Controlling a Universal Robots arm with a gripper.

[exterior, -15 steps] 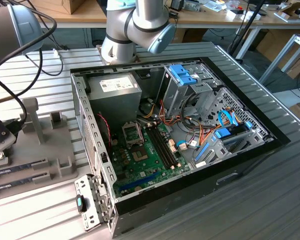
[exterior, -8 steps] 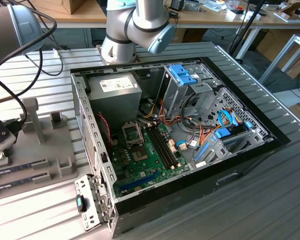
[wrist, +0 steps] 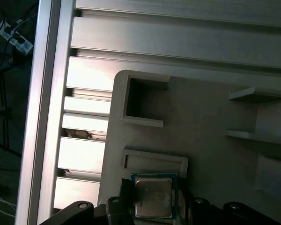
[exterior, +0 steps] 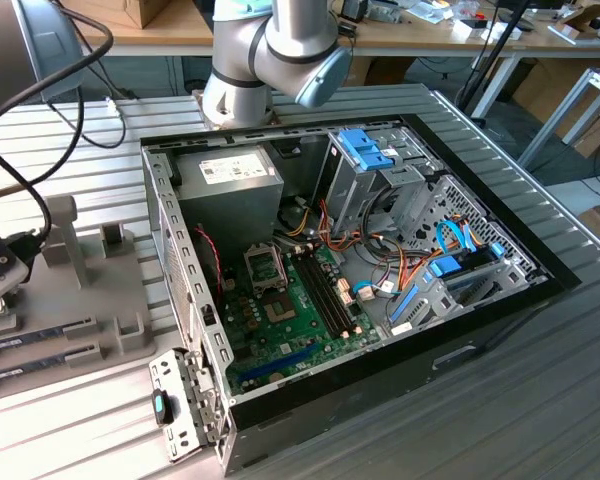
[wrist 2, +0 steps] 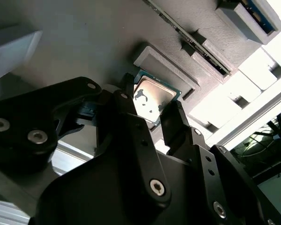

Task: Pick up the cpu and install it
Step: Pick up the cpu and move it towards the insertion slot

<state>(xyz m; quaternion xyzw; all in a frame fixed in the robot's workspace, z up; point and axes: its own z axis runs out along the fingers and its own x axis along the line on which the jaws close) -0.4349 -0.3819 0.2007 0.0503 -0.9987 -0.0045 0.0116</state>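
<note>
In the exterior view an open computer case [exterior: 183, 262] lies on the ribbed metal worktop [exterior: 500, 420], with its green motherboard [exterior: 305, 322] and a square socket frame [exterior: 263, 266] showing. On the exterior view's left of the case sits a grey holder [exterior: 92, 290] with memory sticks [exterior: 40, 338] in its slots. The robot arm [exterior: 280, 45] stands at the far side.

In the second wrist view the black gripper [wrist 2: 149, 105] is clenched on the cpu [wrist 2: 153, 95], one finger against each side edge. The cpu is a flat square chip with a shiny silver top plate and a thin green rim, and it is just beside a raised grey block [wrist 2: 166, 70] of the holder.

In the first wrist view the gripper [wrist: 153, 205] grasps the cpu [wrist: 153, 197] low over the holder [wrist: 210, 140], near an empty square pocket [wrist: 140, 101].
</note>
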